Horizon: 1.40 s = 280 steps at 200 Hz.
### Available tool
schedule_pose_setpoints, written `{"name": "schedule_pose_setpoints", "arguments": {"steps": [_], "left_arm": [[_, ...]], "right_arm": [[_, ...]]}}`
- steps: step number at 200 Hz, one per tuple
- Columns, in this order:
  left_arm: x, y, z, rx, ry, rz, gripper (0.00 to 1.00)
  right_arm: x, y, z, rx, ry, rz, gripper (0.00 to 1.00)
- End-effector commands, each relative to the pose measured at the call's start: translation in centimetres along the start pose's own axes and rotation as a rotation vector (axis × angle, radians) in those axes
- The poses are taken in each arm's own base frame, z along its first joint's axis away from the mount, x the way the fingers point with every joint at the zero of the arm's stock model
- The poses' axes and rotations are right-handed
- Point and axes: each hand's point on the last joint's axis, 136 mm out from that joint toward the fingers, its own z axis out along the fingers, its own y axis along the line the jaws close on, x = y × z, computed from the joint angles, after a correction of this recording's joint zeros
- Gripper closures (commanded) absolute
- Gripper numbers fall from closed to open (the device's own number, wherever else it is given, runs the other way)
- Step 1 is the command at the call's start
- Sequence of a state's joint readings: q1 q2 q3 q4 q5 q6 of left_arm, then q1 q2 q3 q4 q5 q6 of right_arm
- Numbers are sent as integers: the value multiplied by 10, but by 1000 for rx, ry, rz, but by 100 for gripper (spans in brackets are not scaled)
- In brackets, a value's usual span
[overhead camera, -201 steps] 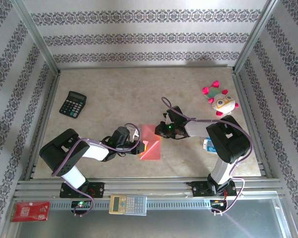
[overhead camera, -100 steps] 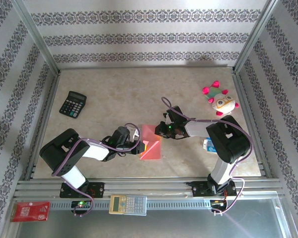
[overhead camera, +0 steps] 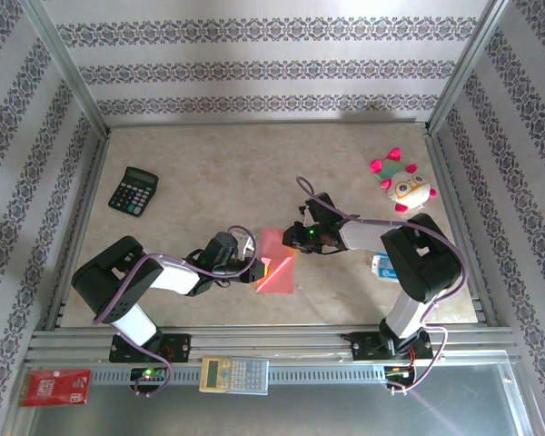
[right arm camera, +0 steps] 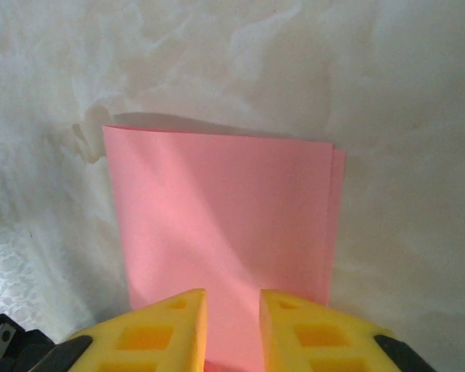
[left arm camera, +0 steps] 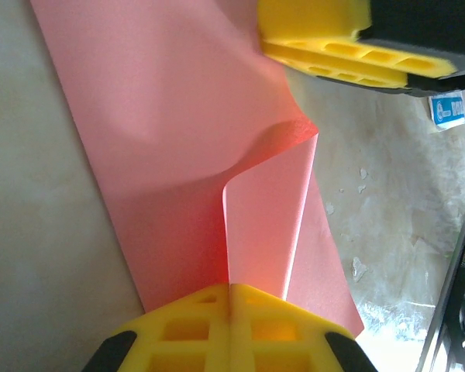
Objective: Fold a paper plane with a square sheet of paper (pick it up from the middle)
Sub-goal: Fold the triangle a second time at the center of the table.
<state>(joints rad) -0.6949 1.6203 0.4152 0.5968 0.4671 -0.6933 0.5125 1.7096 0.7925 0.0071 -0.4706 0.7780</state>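
Observation:
The square sheet of paper (overhead camera: 276, 263), salmon pink, lies on the table's middle as a folded rectangle with a doubled edge (right arm camera: 225, 209). One flap of it (left arm camera: 263, 209) curls up off the flat part (left arm camera: 155, 108). My left gripper (overhead camera: 252, 266) comes in from the left, shut on that raised flap (left arm camera: 231, 291). My right gripper (overhead camera: 296, 238) sits at the sheet's far right corner. Its yellow fingers (left arm camera: 325, 39) stand slightly apart (right arm camera: 232, 310), and the flat paper shows in the gap.
A black calculator (overhead camera: 133, 191) lies at the back left and a pink-and-white plush toy (overhead camera: 400, 184) at the back right. A small blue-and-white card (overhead camera: 381, 265) is beside the right arm. A grey calculator (overhead camera: 234, 374) and a red card (overhead camera: 55, 387) rest on the front rail.
The right gripper's jaws have parted a little. Both arms and the paper stay almost where they were.

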Motion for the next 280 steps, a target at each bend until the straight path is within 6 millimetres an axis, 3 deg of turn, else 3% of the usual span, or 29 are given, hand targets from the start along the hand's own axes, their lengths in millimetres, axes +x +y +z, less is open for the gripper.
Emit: {"name": "schedule_pose_setpoints", "arguments": {"steps": [1,34,76,106,150,280], "left_arm": [[32,38,-3,-155,81,-39,100],[32,41,-2,-168,86,-39,100],[32,40,1,-171,100,-55,100],[35,42,3,-174,120,-75,100],[37,44,5,-193,140,-89,100],[44,46,8,-189,173,-118,100]], "right_arm": [[-11,20,-20,-35,-32,-45,72],[-4,25,-34,-56,-38,-47,68],[45,26,-43,-124,-30,-25,77],[81,35,-37,-160,-33,-54,84],[112,51,-17,-204,-40,-96,93],[136,68,24,-273,2,-16,100]]}}
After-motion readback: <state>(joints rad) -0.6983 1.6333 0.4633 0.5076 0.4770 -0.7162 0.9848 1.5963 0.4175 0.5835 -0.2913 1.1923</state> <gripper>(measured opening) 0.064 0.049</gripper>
